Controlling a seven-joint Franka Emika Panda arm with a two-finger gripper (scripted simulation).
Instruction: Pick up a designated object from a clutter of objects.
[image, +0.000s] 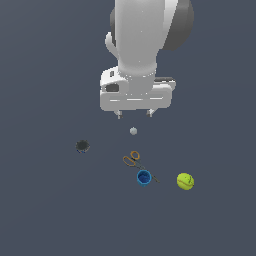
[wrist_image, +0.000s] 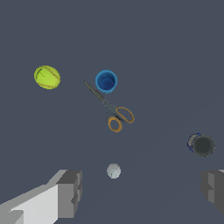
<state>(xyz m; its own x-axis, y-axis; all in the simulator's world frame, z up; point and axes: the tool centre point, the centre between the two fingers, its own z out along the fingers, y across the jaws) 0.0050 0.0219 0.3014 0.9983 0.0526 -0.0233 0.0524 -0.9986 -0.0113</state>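
Five small items lie spread on a flat dark grey surface (image: 45, 210) beneath the Franka arm (image: 142, 35). The gripper (image: 134, 114) hangs well above them, its two fingers (wrist_image: 70, 192) set wide apart with nothing between. The dark round can (image: 82, 146) stands alone toward the exterior view's left, well apart from the rest; the wrist view shows its black top and bluish side. Orange-handled scissors (image: 134, 161) lie near the middle, blades reaching just beside the bright blue cup (image: 144, 177), which stands upright. A yellow-green tennis ball (image: 185, 181) rests toward the exterior view's right. A small pale grey sphere (image: 133, 131) appears below the gripper.
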